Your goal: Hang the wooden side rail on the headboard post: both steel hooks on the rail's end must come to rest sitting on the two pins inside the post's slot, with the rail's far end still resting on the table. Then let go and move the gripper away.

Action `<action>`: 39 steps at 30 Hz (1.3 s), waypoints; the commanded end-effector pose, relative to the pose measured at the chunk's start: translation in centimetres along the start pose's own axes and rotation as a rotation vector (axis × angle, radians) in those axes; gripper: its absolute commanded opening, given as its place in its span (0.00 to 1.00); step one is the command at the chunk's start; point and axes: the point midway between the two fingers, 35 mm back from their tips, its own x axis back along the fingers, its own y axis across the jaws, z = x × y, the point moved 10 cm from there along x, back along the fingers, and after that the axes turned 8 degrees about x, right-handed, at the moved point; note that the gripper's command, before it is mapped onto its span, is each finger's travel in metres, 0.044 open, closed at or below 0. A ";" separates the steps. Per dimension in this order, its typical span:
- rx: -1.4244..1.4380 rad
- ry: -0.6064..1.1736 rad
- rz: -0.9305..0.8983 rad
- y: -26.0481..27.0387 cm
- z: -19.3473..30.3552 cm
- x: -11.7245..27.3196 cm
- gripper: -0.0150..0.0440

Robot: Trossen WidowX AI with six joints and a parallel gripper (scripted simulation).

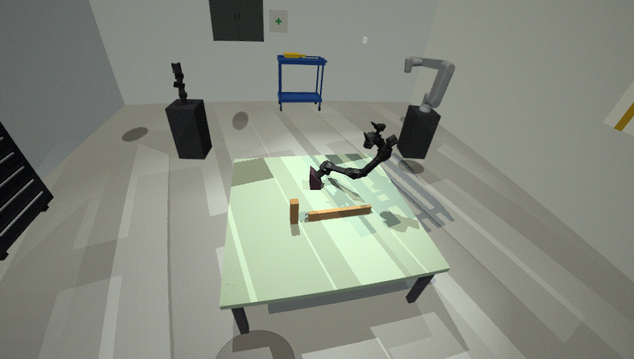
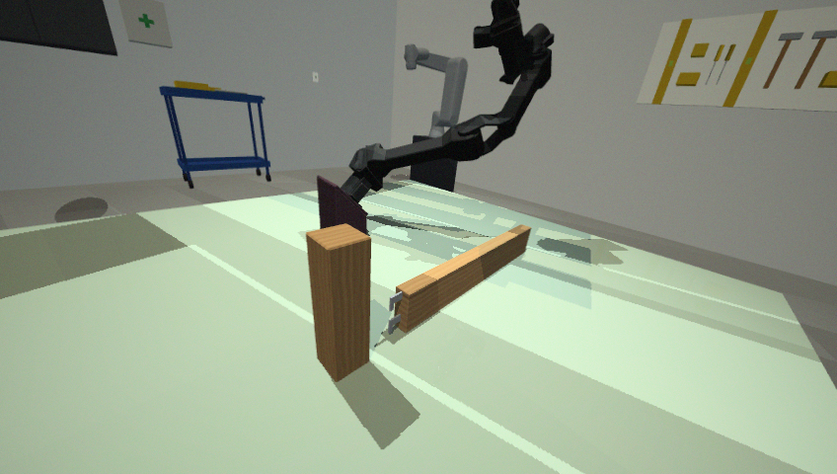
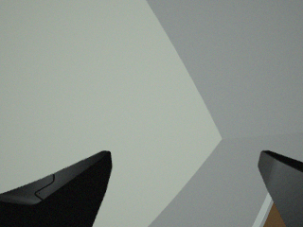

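Observation:
The wooden side rail (image 1: 338, 213) (image 2: 458, 281) lies on the table, its near end a short gap to the right of the post. Two small steel hooks (image 1: 306, 217) (image 2: 394, 301) stick out from that end, one above the other, clear of the post. The wooden headboard post (image 1: 294, 212) (image 2: 342, 305) stands upright. Its slot and pins are not visible in any view. My gripper (image 3: 187, 161) is open and empty, with its fingers wide apart in the wrist view. It is raised high above the table and away from the rail, and the wrist camera sees only walls and ceiling.
The arm's dark mounting plate (image 1: 315, 179) (image 2: 338, 205) stands on the table (image 1: 267, 266) (image 2: 176, 381) behind the post and rail. A blue cart (image 1: 300, 96) (image 2: 217, 164), two black pedestals and a grey arm (image 1: 440, 82) (image 2: 453, 88) stand beyond the table.

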 end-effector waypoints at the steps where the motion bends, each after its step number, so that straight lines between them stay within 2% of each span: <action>1: -0.004 -0.008 -0.005 0.0 -0.1 0.0 0.98; 4: -0.022 -0.065 -0.033 1.5 -2.5 0.0 1.00; 10: 0.053 0.025 0.029 6.3 -9.8 -1.2 1.00; 21: 0.174 0.201 0.124 8.0 -18.1 -6.9 1.00; 29: 0.312 0.343 0.176 5.4 -23.7 -14.7 1.00; 39: 0.432 0.510 0.258 -2.0 -26.0 -23.8 1.00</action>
